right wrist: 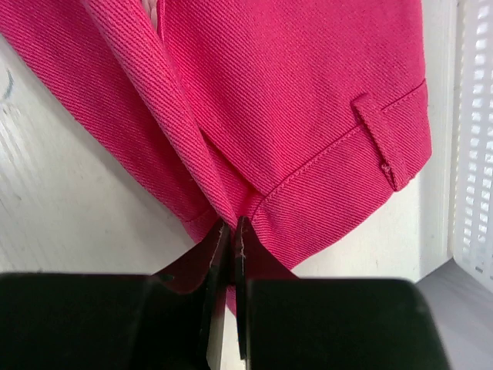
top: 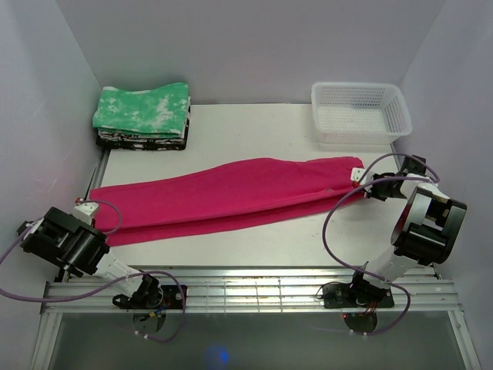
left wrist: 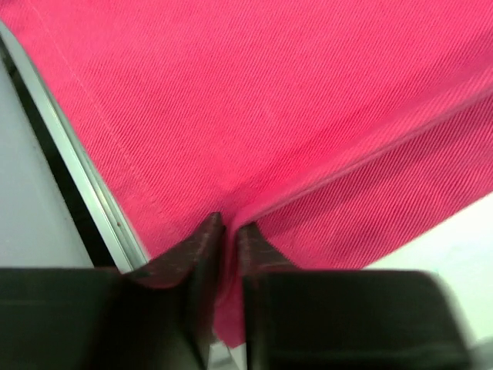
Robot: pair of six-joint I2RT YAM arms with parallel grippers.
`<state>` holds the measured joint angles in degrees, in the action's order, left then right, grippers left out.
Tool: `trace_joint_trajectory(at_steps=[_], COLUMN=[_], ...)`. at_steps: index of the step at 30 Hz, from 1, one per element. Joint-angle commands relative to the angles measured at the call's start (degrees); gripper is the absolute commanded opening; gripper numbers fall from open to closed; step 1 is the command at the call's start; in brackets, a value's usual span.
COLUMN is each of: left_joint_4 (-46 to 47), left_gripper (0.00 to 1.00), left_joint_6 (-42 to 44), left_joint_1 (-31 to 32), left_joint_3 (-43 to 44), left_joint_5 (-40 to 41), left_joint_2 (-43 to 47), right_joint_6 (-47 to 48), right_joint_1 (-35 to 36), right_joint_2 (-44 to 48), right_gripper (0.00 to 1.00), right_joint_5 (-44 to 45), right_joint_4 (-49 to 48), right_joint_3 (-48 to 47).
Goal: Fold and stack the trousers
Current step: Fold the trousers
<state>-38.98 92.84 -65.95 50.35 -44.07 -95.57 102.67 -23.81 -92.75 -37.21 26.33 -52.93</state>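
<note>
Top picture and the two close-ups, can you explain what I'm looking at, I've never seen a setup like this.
It's a robot with a left arm and a right arm fixed at the near edge of a white table. The wide picture looks down from above; each close-up comes from a camera on one wrist. Pink trousers lie stretched across the table. The left gripper pinches one end, the right gripper the waist end. At the back sit a folded green-and-white cloth and a white basket.

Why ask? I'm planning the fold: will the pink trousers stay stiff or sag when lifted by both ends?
Likely sag: the trousers lie limp and flat, creased lengthwise. Probably light, thin cloth. The twill weave looks grippy, unlikely to slip.
</note>
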Motion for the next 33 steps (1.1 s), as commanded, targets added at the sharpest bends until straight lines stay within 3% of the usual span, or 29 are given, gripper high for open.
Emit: trace_joint_trajectory(at_steps=[1, 2, 5, 13, 14, 15, 17, 20, 21, 22, 26, 29, 33], left_joint_4=[-5.1, -7.4, -17.6, -27.5, -27.6, -27.6, -27.5, -24.7, -24.2, -24.0, -24.0, -25.5, -23.1], left_gripper=[0.3, 0.37, 0.42, 0.52, 0.53, 0.53, 0.53, 0.53, 0.54, 0.54, 0.54, 0.54, 0.53], left_joint_6=[9.0, 10.0, 18.8, 29.1, 28.4, 27.3, 24.3, 16.2, 14.4, 13.1, 6.5, -0.8, -13.2], left_joint_1=[-3.7, -4.4, -5.8, -5.8, -4.9, -4.1, -1.9, 3.6, 5.0, 6.4, 14.2, 19.0, 27.1], left_joint_3=[6.8, 7.8, 12.5, 13.0, 12.4, 12.0, 10.2, 6.7, 5.8, 5.0, 4.0, 7.7, 9.2], left_joint_5=[11.4, 9.6, 6.6, 1.3, 1.4, 1.6, 1.8, 2.8, 3.3, 3.6, 4.9, 3.5, 4.0], left_joint_2=[-2.3, -2.1, -1.2, 4.7, 5.0, 5.4, 6.6, 10.0, 10.9, 11.8, 13.0, 11.0, 8.5], right_joint_6=[3.1, 3.5, 4.1, 5.9, 5.9, 5.9, 5.4, 2.0, 1.2, 0.4, 0.2, 0.1, -9.7], right_joint_1=[-3.9, -3.9, -4.0, -5.6, -5.7, -6.0, -6.3, -6.6, -6.6, -6.6, -5.7, -2.6, 4.5], right_joint_2=[-0.2, -0.4, -0.6, -0.3, -0.2, -0.2, -0.1, 0.3, 0.8, 1.3, 3.7, 4.9, 4.9], right_gripper=[0.08, 0.08, 0.08, 0.08, 0.13, 0.25, 0.32, 0.63, 0.89, 0.95, 0.96, 0.91, 0.79], right_joint_5=[13.7, 14.3, 16.9, 21.3, 21.8, 22.3, 22.0, 20.3, 18.0, 16.4, 9.5, 8.9, 8.4], right_joint_4=[-7.2, -6.7, -6.2, -0.5, -0.1, 0.6, 1.7, 5.9, 7.7, 11.6, 22.7, 29.0, 28.9], right_joint_3=[-1.3, -1.3, -0.9, 0.0, 0.2, 0.3, -0.8, -5.3, -7.1, -8.8, -16.7, -19.3, -19.1])
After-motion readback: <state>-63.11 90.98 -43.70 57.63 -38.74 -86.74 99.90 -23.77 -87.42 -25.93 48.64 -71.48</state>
